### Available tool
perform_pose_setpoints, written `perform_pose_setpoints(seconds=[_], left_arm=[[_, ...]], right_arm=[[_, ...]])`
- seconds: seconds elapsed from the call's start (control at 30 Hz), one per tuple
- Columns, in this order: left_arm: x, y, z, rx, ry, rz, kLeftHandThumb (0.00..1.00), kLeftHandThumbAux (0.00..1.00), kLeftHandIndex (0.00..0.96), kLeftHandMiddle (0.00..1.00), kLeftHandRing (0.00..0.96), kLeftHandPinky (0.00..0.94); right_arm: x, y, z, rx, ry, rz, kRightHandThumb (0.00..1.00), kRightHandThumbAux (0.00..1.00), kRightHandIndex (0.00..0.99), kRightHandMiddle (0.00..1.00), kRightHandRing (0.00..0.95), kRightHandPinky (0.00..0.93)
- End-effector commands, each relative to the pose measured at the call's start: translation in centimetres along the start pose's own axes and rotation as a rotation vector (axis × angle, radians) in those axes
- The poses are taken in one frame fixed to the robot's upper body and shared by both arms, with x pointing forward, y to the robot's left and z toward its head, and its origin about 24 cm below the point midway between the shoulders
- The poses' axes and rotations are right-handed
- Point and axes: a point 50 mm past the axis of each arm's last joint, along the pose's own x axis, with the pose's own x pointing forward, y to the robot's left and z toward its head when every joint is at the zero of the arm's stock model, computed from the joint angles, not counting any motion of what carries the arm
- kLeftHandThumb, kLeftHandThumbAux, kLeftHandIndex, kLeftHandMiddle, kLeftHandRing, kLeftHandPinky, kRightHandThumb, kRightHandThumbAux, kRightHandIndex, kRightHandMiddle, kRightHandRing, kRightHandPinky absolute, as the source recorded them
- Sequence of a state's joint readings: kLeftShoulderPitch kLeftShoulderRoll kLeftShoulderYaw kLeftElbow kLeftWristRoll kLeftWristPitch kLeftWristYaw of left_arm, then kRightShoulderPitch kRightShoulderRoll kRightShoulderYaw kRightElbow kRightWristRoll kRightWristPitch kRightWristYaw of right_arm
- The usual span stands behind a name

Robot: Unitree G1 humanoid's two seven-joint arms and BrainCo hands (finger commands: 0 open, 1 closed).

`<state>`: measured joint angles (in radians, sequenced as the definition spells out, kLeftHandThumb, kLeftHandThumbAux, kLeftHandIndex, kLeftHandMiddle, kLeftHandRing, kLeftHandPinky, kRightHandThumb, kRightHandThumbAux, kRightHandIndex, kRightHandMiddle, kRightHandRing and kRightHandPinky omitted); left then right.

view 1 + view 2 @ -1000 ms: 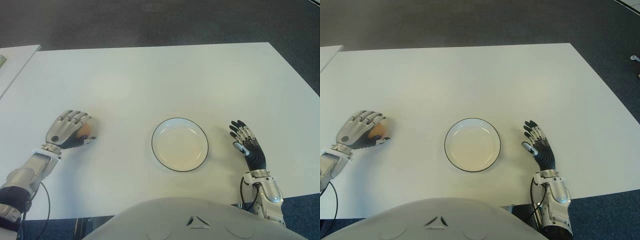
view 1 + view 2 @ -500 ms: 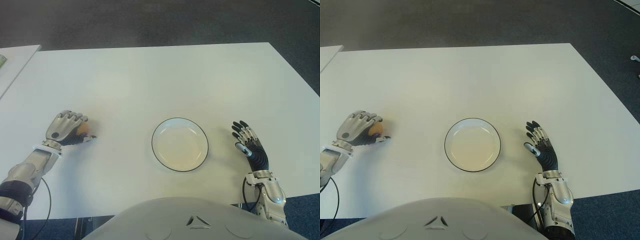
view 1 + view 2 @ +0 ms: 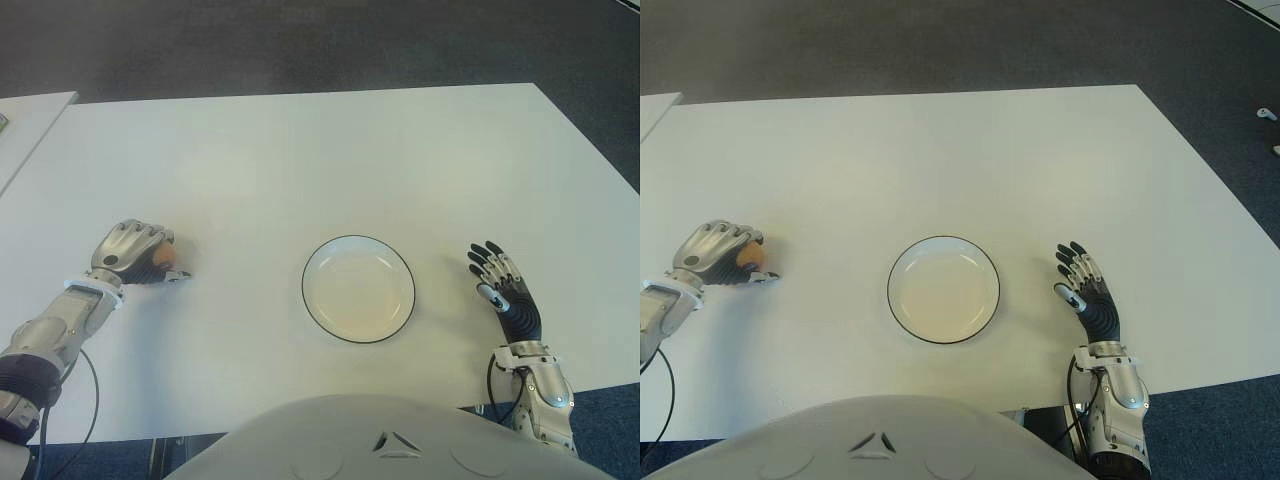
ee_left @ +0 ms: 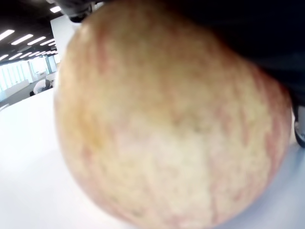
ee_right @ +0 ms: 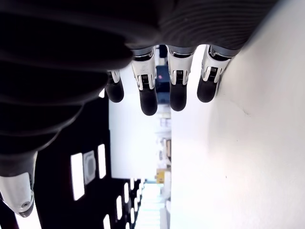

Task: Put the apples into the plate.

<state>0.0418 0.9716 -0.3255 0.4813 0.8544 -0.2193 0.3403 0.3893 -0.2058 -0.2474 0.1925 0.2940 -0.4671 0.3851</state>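
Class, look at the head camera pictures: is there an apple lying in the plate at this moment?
No. The plate holds nothing, and the only apple in view sits in the left hand at the table's left side.

An open-plan office, by the look of it — a large white table (image 3: pixel 300 150) stands on dark grey carpet (image 3: pixel 300 45), with a second white table (image 3: pixel 30 120) at the left. The left wrist view shows rows of ceiling strip lights (image 4: pixel 21 38) and far windows (image 4: pixel 16 74) — typical office fittings.

Left hand (image 3: pixel 132 251) curled tighter round the apple (image 3: pixel 160 259) and slid slightly toward the robot's left; right hand (image 3: pixel 505 294) drifted a bit right, away from plate (image 3: pixel 310 300).
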Motion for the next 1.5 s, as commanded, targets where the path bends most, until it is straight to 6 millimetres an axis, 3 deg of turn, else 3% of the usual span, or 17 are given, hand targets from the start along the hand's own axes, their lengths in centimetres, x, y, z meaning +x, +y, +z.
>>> perform_pose_setpoints(seconds=[0.03, 0.3, 0.83, 0.87, 1.0, 1.23, 1.5], left_arm=[[-2.81, -5.28, 1.72, -0.03, -0.027, -0.324, 0.85, 0.665, 0.408, 0.522, 0.743, 0.165], [-2.85, -5.36, 1.67, -0.083, 0.001, -0.308, 0.85, 0.665, 0.406, 0.52, 0.744, 0.161], [-3.22, -5.06, 1.73, -0.259, 0.018, -0.161, 0.851, 0.663, 0.415, 0.522, 0.733, 0.392], [-3.25, -5.09, 1.7, -0.265, 0.019, -0.155, 0.851, 0.664, 0.414, 0.522, 0.738, 0.499], [-3.25, -5.13, 1.69, -0.295, 0.032, -0.135, 0.851, 0.665, 0.411, 0.522, 0.751, 0.659], [-3.35, -5.18, 1.72, -0.301, 0.029, -0.121, 0.851, 0.667, 0.407, 0.52, 0.762, 0.708], [-3.44, -5.23, 1.68, -0.329, 0.022, -0.103, 0.85, 0.667, 0.408, 0.516, 0.752, 0.647]], right_arm=[[-0.94, 0.27, -1.7, 0.058, 0.094, -0.019, 0.257, 0.56, 0.076, 0.157, 0.109, 0.084], [-0.83, 0.12, -1.64, 0.061, 0.087, -0.008, 0.245, 0.579, 0.081, 0.154, 0.113, 0.106], [-0.55, 0.01, -1.61, 0.069, 0.08, -0.018, 0.242, 0.587, 0.09, 0.162, 0.128, 0.121], [-0.54, 0.01, -1.62, 0.071, 0.08, -0.019, 0.243, 0.587, 0.091, 0.162, 0.128, 0.122], [-0.47, -0.01, -1.64, 0.075, 0.08, -0.019, 0.244, 0.586, 0.094, 0.162, 0.128, 0.122], [-0.42, 0.0, -1.66, 0.08, 0.081, -0.029, 0.238, 0.589, 0.095, 0.159, 0.129, 0.133], [-0.32, 0.09, -1.69, 0.09, 0.084, -0.043, 0.249, 0.591, 0.1, 0.159, 0.13, 0.137]])
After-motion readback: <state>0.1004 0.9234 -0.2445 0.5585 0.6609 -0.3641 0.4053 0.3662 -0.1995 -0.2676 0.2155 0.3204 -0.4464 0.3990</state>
